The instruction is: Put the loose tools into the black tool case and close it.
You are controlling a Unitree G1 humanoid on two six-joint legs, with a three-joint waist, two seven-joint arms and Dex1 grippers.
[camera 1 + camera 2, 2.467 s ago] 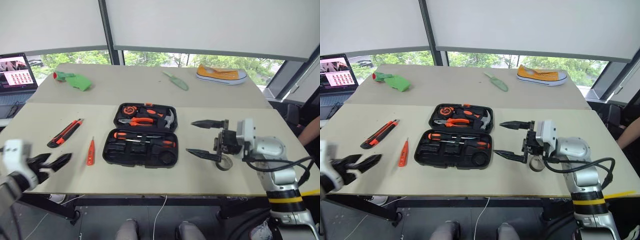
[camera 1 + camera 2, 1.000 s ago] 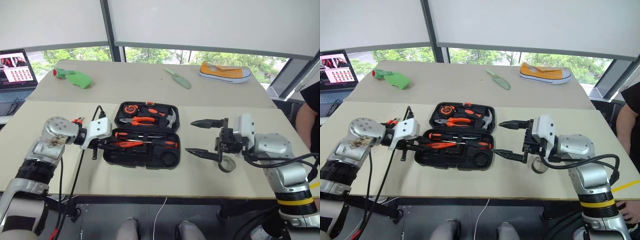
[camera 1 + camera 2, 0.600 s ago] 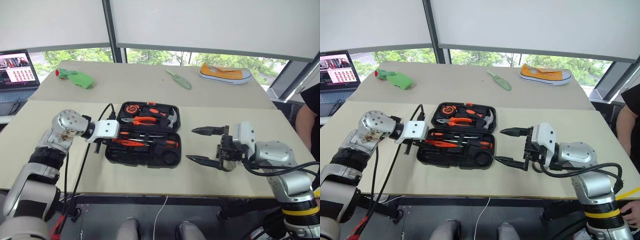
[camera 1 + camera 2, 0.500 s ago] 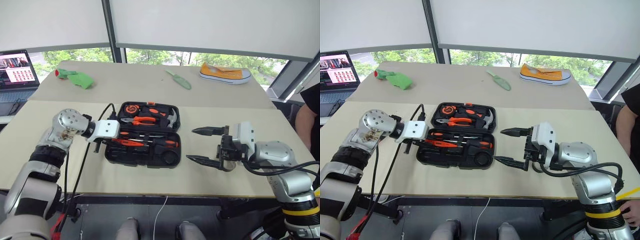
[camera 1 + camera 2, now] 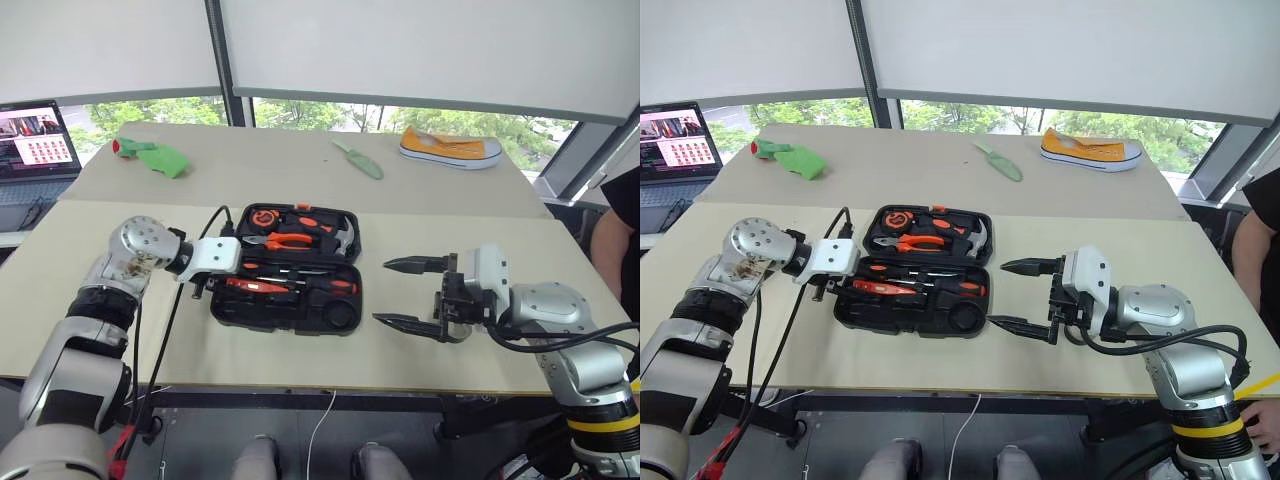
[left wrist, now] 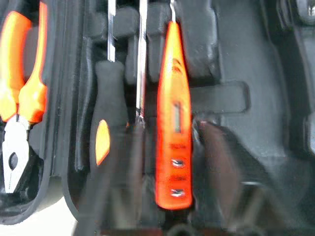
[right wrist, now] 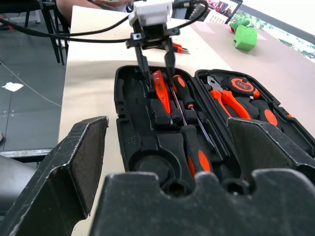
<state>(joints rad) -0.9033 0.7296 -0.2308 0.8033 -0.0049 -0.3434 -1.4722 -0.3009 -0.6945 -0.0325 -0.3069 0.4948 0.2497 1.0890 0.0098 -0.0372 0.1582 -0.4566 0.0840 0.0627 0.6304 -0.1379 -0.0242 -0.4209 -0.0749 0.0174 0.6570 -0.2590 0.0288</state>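
Note:
The black tool case (image 5: pixel 280 325) lies open at the table's middle. Two screwdrivers (image 5: pixel 335 285) lie in its near half. The orange tester screwdriver (image 6: pixel 172 142) lies in a slot at that half's left end. My left gripper (image 7: pixel 158 78) hangs over it, open, with one finger (image 6: pixel 216 167) on each side. Behind that gripper the utility knife (image 7: pixel 178 47) lies on the table. My right gripper (image 5: pixel 385 292) is wide open and level, to the right of the case. The grey tape roll (image 5: pixel 455 330) lies just behind its fingers.
Pliers, hammer and tape measure (image 5: pixel 290 238) sit in the case's far half. On the far table are a green trowel (image 5: pixel 352 160), a yellow shoe (image 5: pixel 448 147) and a green cloth (image 5: pixel 150 157). A laptop (image 5: pixel 35 140) stands far left. A person (image 5: pixel 615 230) is at the right edge.
The tester lay on the table left of the case; my left gripper has carried it into the case and opened its fingers. The right gripper has stayed in place.

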